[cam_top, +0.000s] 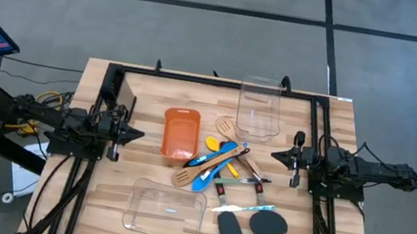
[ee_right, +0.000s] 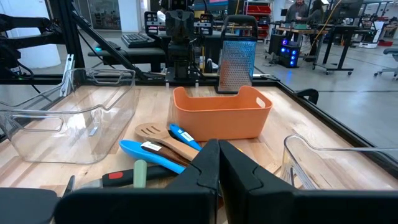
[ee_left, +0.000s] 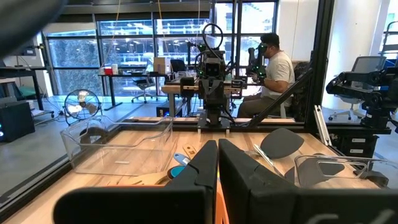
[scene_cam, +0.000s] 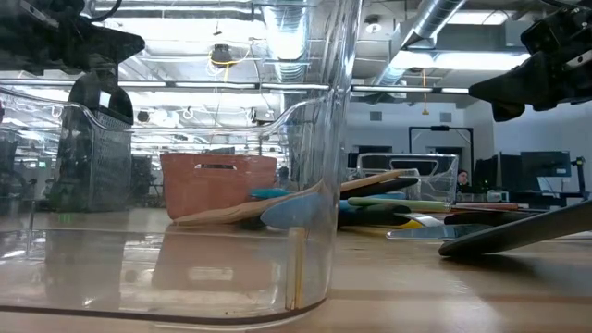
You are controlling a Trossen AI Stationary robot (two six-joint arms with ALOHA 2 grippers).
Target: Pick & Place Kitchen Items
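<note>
Utensil pile (cam_top: 226, 166) mid-table — closed left gripper (cam_top: 137, 134) and closed right gripper (cam_top: 276, 155) at opposite edges.

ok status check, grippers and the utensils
Left gripper and right gripper shut, empty, at table sides. Utensils piled mid-table, untouched. Orange bin beside pile.

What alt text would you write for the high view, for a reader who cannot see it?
Seen from above, a pile of kitchen utensils lies mid-table beside an orange bin, with two black spatulas nearer the front edge. The shut left pincer and shut right pincer face each other across the pile, holding nothing. Two clear containers sit at front and back.
</note>
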